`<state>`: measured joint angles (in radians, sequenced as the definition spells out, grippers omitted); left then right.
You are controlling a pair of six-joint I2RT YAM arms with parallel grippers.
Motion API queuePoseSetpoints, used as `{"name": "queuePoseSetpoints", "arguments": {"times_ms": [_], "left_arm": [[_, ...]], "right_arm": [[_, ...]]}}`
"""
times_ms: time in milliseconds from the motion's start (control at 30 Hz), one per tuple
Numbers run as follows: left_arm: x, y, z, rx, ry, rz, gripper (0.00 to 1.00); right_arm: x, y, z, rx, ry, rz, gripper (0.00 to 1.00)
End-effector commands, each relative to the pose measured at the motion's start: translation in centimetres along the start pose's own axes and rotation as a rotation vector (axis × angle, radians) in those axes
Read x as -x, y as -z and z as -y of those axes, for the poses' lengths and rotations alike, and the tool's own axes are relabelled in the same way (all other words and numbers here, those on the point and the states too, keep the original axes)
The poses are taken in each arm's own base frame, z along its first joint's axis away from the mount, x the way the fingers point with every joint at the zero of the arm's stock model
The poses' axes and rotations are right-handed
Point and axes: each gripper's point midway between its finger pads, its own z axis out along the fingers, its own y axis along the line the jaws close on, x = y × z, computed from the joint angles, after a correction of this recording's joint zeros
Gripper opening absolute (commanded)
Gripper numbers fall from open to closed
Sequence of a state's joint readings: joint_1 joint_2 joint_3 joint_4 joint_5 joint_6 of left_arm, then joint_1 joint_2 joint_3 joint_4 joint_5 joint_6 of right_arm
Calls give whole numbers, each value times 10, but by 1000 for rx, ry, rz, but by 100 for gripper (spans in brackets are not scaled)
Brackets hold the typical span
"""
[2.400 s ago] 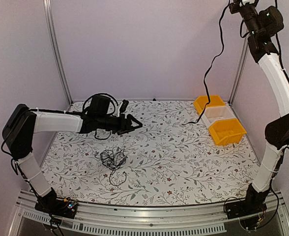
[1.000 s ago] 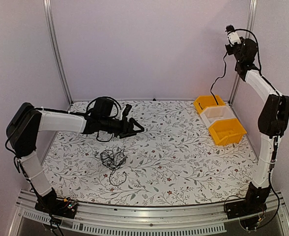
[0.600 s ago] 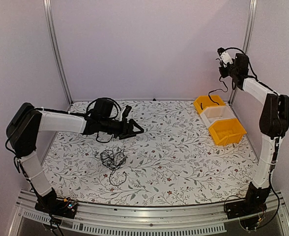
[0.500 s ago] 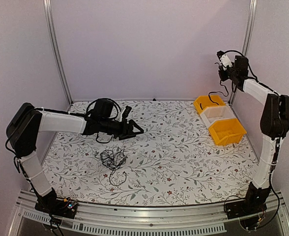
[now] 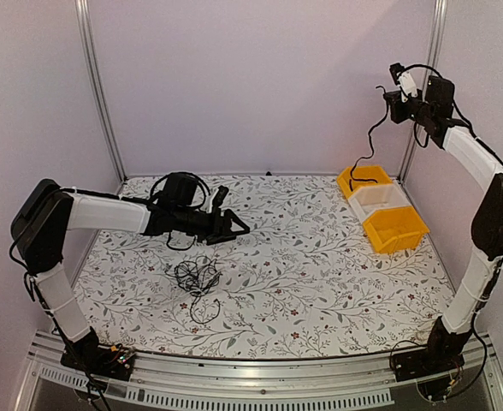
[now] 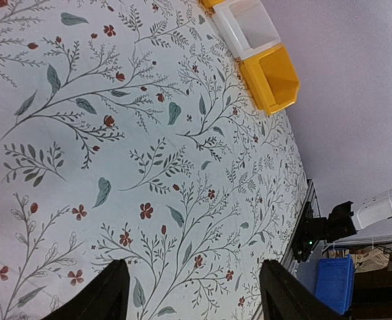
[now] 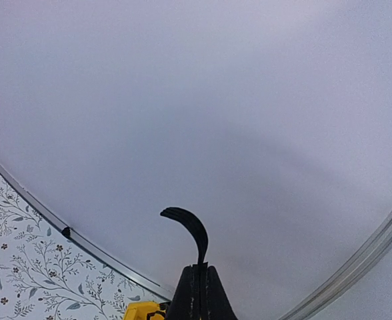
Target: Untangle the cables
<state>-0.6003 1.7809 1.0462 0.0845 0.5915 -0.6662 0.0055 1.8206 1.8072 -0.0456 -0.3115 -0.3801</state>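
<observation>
1. Compared with half a second ago, your right gripper (image 5: 389,96) is riding higher beside the back right post, its fingers pressed together and pinching one thin black cable strand (image 5: 369,141).
2. That strand is hanging down and looping over the far yellow plastic bin (image 5: 347,181).
3. Your tangled bunch of thin black cables (image 5: 197,277) is lying on the floral-patterned table (image 5: 320,274), left of centre.
4. Your left gripper (image 5: 237,227) is hovering just beyond the bunch, clear of it, with its jaws spread wide and gripping nothing.
</observation>
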Motion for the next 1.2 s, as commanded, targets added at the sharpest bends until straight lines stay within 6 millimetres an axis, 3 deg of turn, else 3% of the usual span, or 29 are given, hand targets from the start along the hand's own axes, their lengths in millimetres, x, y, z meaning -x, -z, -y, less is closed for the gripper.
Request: {"name": "queuePoseSetpoints", "arguments": {"times_ms": [0, 200, 400, 733, 867, 933, 1167], "left_arm": [[-6, -3, 1, 0, 0, -19, 70], [-6, 1, 2, 14, -2, -21, 70], [-11, 6, 1, 33, 12, -23, 70], [-20, 12, 0, 62, 27, -22, 70], [-22, 15, -3, 73, 28, -16, 69], [-23, 15, -4, 74, 28, -11, 69], [-26, 12, -7, 73, 21, -19, 69]], "right_arm": [[-18, -5, -11, 48, -60, -47, 0], [-57, -31, 4, -46, -58, -119, 0], [-100, -56, 4, -58, -75, -195, 0], [-181, -71, -28, 33, -160, -395, 0], [-212, -65, -44, 70, -230, -499, 0], [-218, -59, -49, 72, -256, -519, 0], [-200, -29, -59, 73, -331, -539, 0]]}}
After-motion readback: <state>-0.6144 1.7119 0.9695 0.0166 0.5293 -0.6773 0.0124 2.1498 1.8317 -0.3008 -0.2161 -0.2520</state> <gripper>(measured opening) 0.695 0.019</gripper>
